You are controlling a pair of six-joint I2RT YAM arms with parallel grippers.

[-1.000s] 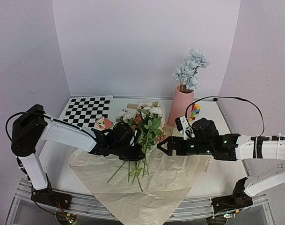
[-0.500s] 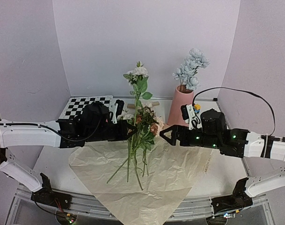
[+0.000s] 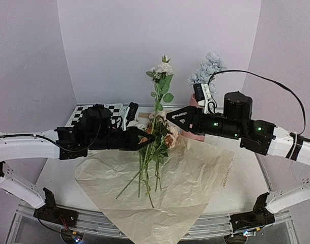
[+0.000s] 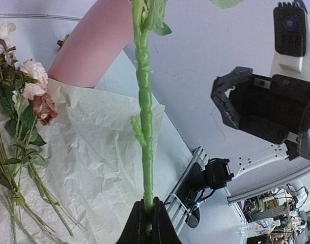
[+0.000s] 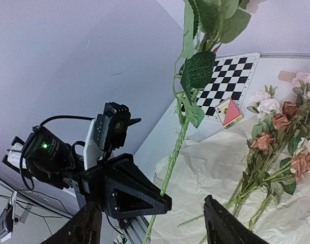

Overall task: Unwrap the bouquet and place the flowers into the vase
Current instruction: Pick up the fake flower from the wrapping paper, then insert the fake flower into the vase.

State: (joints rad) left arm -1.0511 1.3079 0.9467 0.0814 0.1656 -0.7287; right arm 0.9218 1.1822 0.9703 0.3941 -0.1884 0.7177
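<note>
Handover of one white-bloomed stem [image 4: 144, 112] seems in hand: left gripper [image 3: 140, 138], jaws clamped on it, holds it upright above the paper [image 3: 195, 173]; right gripper [image 3: 171, 116], jaws apart beside it, must close, then reach the vase [image 4: 93, 46].

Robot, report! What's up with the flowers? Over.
Left gripper: jaws shut on one stem, upright. Right gripper: jaws open, nearby. Vase behind right arm.
</note>
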